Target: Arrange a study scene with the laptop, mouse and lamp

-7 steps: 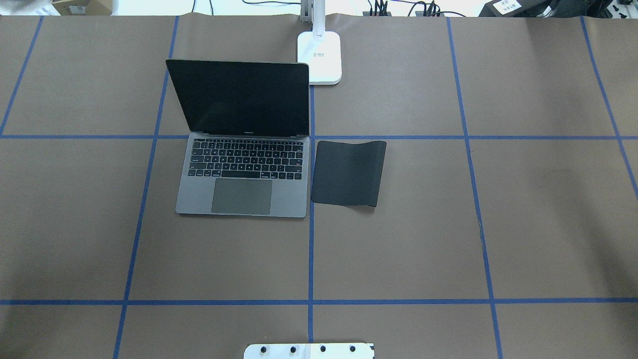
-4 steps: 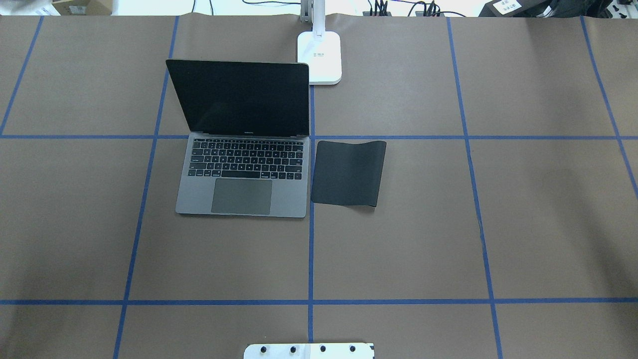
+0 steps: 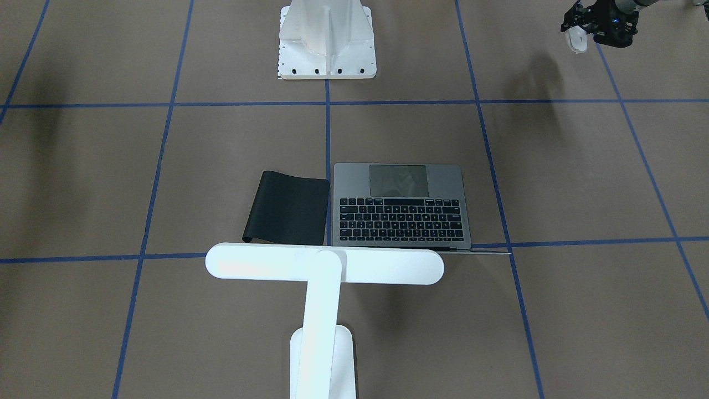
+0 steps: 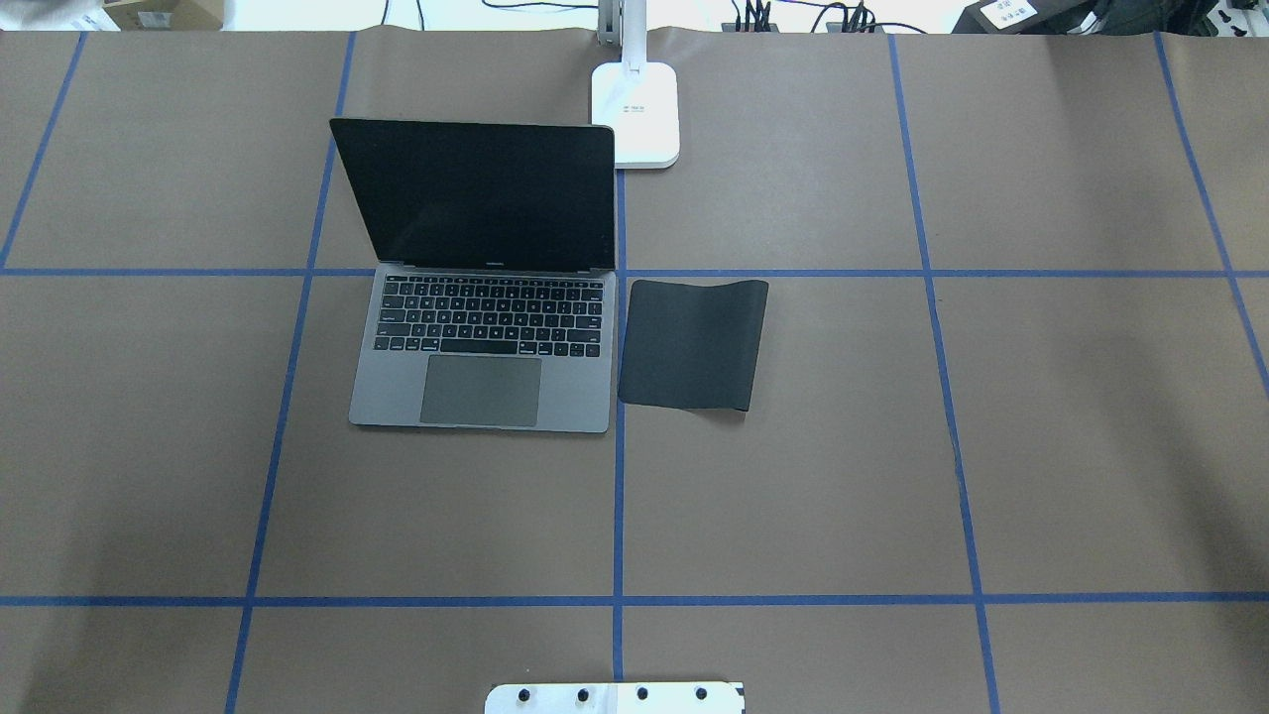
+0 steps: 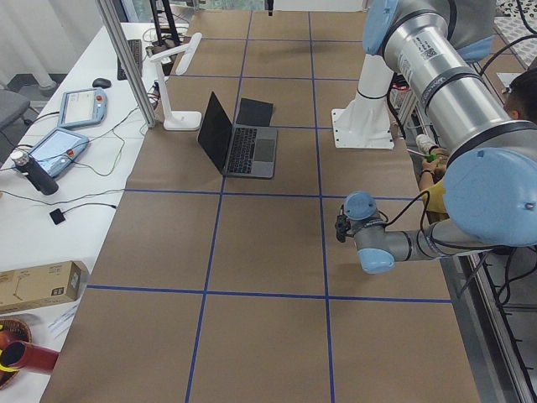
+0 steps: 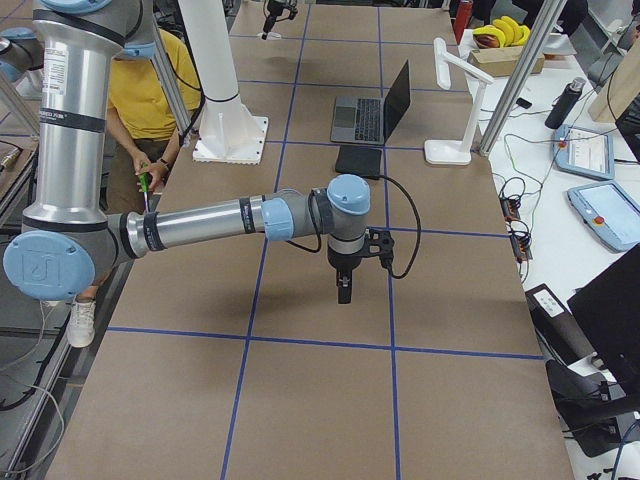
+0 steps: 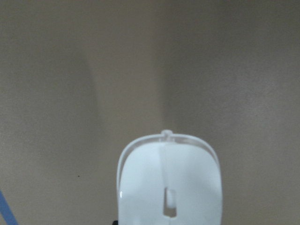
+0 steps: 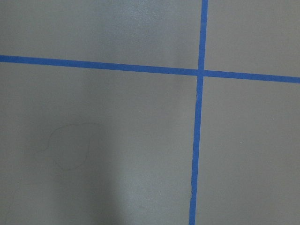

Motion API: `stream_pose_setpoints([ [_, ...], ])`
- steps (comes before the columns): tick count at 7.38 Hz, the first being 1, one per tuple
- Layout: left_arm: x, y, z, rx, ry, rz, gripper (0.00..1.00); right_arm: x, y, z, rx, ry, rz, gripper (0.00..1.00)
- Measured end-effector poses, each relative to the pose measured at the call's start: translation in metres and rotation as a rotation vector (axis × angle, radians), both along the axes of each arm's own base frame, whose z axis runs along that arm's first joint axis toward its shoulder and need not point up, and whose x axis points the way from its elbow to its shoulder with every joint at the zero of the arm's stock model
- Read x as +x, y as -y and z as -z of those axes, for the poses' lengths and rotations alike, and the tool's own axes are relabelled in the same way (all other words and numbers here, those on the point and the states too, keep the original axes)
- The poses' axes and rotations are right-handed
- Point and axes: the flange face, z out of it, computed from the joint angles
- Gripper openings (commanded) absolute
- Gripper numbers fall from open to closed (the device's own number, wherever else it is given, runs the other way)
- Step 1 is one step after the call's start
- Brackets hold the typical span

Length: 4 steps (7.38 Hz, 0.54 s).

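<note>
White mouse (image 3: 576,41) sits pinched in the left gripper's (image 3: 580,33) fingers, well apart from the laptop (image 3: 401,213); that glossy shell could slip out before reaching the black pad (image 3: 288,208) beside the laptop.

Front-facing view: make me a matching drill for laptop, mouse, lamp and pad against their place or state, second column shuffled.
Things:
1. laptop
2. mouse
3. lamp
4. pad

Place or state:
A. held in the left end effector, above the table
B. black, lying flat right beside the laptop
C. open, screen dark
D. white, T-shaped, standing at the table edge far from the robot

Pairs: 1-C, 2-A, 3-D, 4-B
</note>
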Motion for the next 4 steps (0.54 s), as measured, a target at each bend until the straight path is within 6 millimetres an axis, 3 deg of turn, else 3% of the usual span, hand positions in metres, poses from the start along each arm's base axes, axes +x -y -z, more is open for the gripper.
stream_pose_setpoints([
  [4, 0.092, 0.067, 0.093, 0.008, -0.021, 0.125, 0.28, 0.003, 0.0, -0.003, -0.006, -0.001, -0.008, 1.0],
])
